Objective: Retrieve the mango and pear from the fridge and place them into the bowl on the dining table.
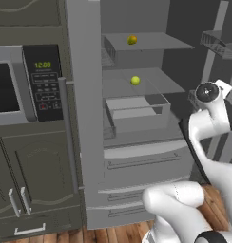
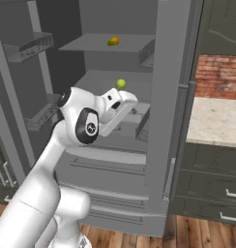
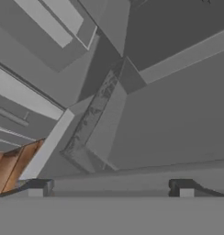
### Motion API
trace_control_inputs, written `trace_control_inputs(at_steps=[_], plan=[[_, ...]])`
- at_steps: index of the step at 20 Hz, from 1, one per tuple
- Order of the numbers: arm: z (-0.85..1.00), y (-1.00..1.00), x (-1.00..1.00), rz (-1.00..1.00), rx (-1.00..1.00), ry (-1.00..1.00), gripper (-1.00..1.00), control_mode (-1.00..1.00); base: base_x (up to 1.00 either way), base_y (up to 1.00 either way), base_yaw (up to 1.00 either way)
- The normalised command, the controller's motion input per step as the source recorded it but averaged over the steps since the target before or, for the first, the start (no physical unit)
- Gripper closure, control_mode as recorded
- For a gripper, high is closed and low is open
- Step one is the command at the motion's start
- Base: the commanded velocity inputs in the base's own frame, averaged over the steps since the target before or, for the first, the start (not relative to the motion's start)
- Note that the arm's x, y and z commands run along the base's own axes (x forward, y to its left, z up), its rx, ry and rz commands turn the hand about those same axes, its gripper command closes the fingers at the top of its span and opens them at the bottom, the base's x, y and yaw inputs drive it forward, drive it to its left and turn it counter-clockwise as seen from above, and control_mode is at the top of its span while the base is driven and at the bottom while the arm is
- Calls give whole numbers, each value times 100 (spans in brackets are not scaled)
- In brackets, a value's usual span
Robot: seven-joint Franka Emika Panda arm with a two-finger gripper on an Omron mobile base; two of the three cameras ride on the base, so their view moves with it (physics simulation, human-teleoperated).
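The fridge [image 1: 84,95] stands with both doors open. The orange-yellow mango [image 1: 132,40] lies on its top shelf, also seen from the right [image 2: 113,41]. One shelf lower sits the yellow-green pear [image 1: 135,80] [image 2: 121,84]. My white arm rises in front of the fridge, its hand [image 2: 120,104] just below the pear's shelf and slightly left of the pear. In the hand view my gripper [image 3: 111,187] is open, its two dark tips far apart with nothing between them, facing grey fridge panels. The bowl and the dining table are out of view.
A microwave [image 1: 23,85] sits in the dark cabinet left of the fridge. To the right are a stone counter [image 2: 216,121], a brick wall [image 2: 219,75] and drawers [image 2: 212,189]. Wire bins [image 1: 217,45] hang on the right door. Wood floor [image 2: 197,235] lies below.
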Motion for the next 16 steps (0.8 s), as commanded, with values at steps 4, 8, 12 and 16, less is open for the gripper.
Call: trace_control_inputs(at_steps=[4,8,12,16], plan=[[-11,-8,68,0,-10,-7,-100,-100,0,0,0],[-15,-27,68,-1,-8,-4,-100,-100,0,0,0],[-11,-65,29,-6,-4,0,-100,-100,0,0,0],[-9,-96,0,-12,-3,0,-100,-100,0,0,0]])
